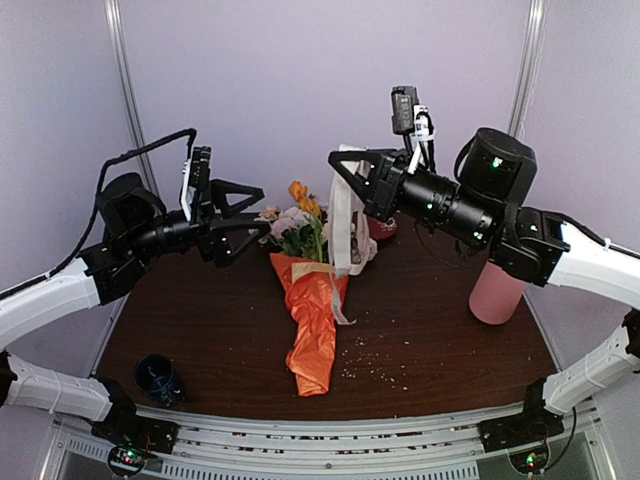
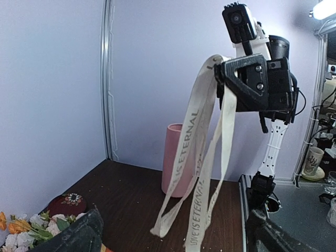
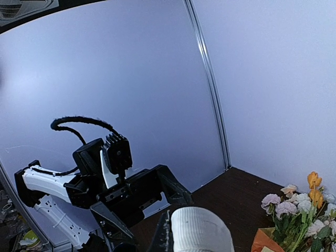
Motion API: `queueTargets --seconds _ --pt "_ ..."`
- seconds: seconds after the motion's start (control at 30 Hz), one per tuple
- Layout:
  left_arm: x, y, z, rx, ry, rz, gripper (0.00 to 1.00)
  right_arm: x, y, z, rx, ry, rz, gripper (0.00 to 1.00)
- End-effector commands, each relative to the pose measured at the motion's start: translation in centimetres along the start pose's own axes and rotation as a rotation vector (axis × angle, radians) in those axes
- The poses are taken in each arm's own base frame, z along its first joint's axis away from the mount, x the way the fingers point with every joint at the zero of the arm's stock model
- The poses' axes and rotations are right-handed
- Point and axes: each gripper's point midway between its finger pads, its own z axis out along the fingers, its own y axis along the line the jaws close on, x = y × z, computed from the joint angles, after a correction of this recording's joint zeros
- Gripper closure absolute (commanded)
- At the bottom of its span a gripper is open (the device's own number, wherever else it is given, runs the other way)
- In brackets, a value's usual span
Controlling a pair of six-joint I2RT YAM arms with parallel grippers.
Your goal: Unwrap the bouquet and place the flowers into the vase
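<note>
The bouquet (image 1: 312, 320) lies on the dark table in its orange paper, with the flowers (image 1: 296, 222) at its far end. My right gripper (image 1: 338, 165) is raised above it and shut on the cream ribbon (image 1: 345, 230), which hangs down in long strips (image 2: 197, 157). My left gripper (image 1: 262, 212) stands open and empty in the air left of the flowers, facing the ribbon. The pink vase (image 1: 497, 292) stands upright at the right, partly behind my right arm. In the right wrist view the ribbon (image 3: 202, 231) drapes over my finger, and the flowers (image 3: 299, 210) show at the lower right.
A small dark blue cup (image 1: 157, 378) stands near the front left. A dark red round dish (image 1: 383, 228) sits behind the flowers. Crumbs are scattered right of the paper (image 1: 380, 365). Grey walls close in the back and sides.
</note>
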Motion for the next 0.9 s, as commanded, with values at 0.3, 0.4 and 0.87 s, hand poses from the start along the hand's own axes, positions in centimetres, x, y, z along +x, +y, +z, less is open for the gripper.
queueTargets --seconds 0.3,0.4,0.87 --pt "-3.2 -0.5 -0.1 0.011 -0.053 0.07 0.02 0.3 -0.7 2.7 0.014 0.02 0.006 1.0" --pt "-3.1 0.0 -0.5 -0.036 -0.049 0.087 0.02 0.8 -1.1 3.8 0.015 0.037 0.006 1.0" --pt "-2.8 3.6 -3.9 -0.357 -0.003 0.184 0.02 -3.0 -13.8 3.0 0.447 -0.025 -0.009 1.0"
